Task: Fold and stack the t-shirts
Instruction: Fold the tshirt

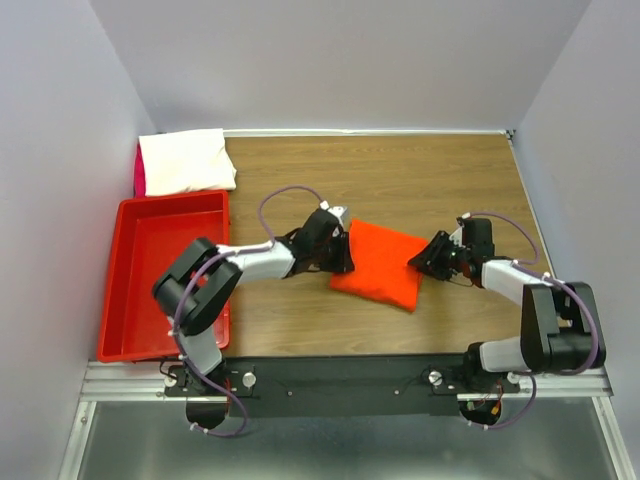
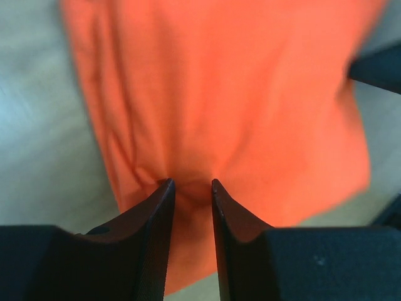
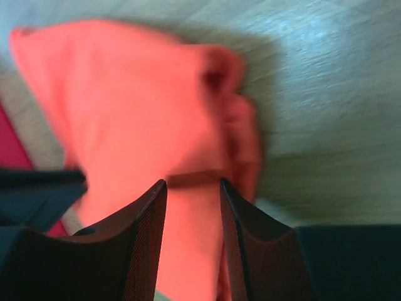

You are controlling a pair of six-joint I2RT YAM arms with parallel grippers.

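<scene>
The orange-red t-shirt (image 1: 380,265) lies as a folded rectangle in the middle of the table. My left gripper (image 1: 345,250) is at its left edge. In the left wrist view the jaws (image 2: 193,183) stand nearly closed on a puckered bit of the orange cloth (image 2: 219,94). My right gripper (image 1: 418,262) is at the shirt's right edge. In the right wrist view its jaws stand part open over the same cloth (image 3: 125,106), which bunches above the wood. The folded white t-shirt (image 1: 185,160) lies at the far left corner, with a strip of the pink t-shirt (image 1: 139,172) showing under it.
A rigid red plastic bin (image 1: 160,270) stands along the table's left side, just in front of the white shirt. White walls close in the table at the back and both sides. The arm bases sit on the black rail (image 1: 340,375) at the near edge.
</scene>
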